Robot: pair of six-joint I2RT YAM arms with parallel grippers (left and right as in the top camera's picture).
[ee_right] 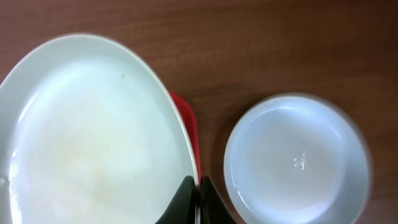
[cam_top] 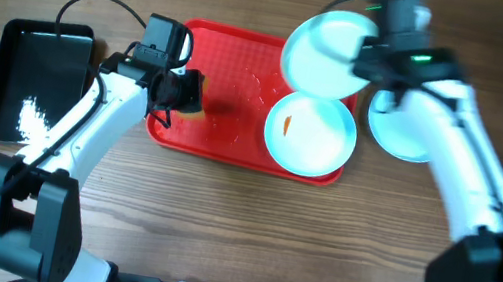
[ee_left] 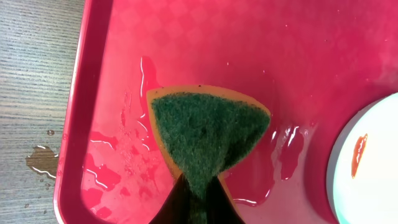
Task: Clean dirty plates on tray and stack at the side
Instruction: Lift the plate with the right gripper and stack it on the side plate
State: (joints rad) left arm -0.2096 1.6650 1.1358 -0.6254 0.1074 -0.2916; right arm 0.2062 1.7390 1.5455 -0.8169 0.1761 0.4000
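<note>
Red tray (cam_top: 223, 66) sits mid-table, wet, with one dirty plate (cam_top: 308, 135) on it, its orange smear (cam_top: 287, 123) showing. My right gripper (ee_right: 196, 185) pinches the rim of a wiped-looking plate (cam_top: 324, 36), held up over the tray's far right corner. A third plate (ee_right: 295, 158) lies on the bare wood (ee_right: 280, 43) just beside. I read this as stacking: carry level, centre over that plate, lower until the rims nest, then release. My left gripper (ee_left: 199, 196) pinches the sponge (ee_left: 205, 130) over the wet tray; keep it clear.
</note>
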